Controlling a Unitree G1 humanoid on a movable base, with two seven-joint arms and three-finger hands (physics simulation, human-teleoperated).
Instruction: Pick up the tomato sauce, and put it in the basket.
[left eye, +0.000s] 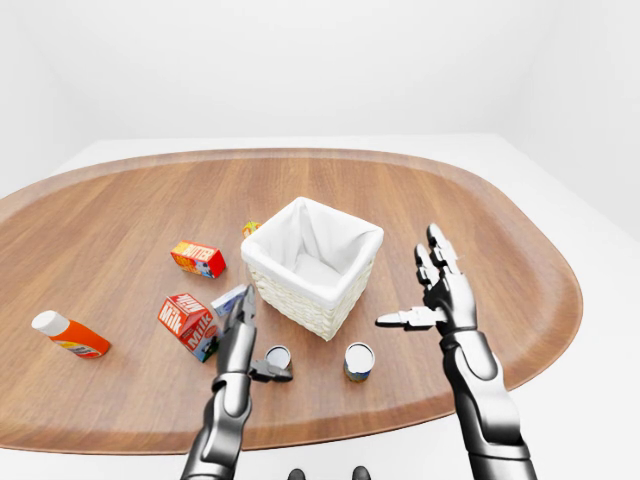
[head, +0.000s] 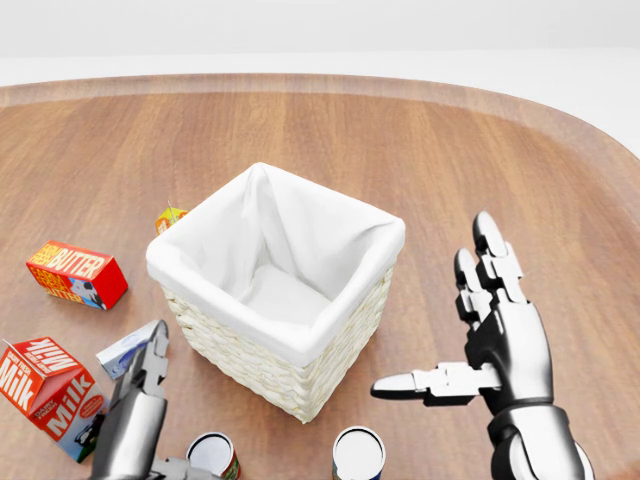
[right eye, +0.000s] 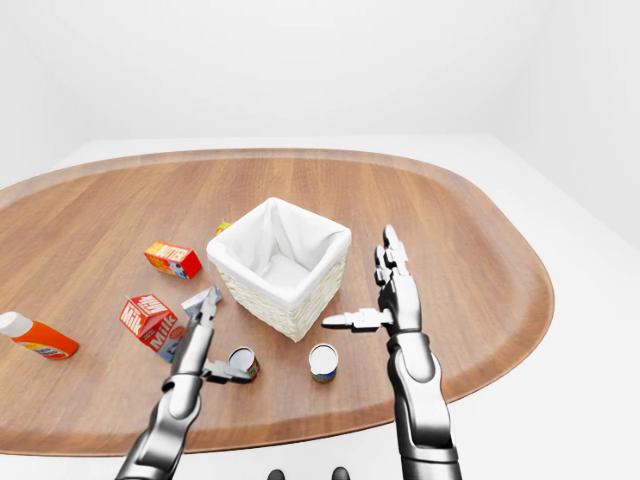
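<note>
Standing at centre of the wooden table (left eye: 480, 210): one wicker basket (left eye: 312, 264), white cloth lining. Two cans lie below it in the left-eye view, one red-labelled (left eye: 277, 359), one blue-labelled (left eye: 358, 361); which is the tomato sauce cannot be told. Left hand (left eye: 243, 340): fingers spread, thumb just beside the red-labelled can, gripping nothing. Right hand (left eye: 437, 293): released, fingers up, thumb pointing toward the basket, well clear of both cans. Also present: milk carton (left eye: 187, 323), butter box (left eye: 198, 258), orange bottle (left eye: 68, 335) at far left.
</note>
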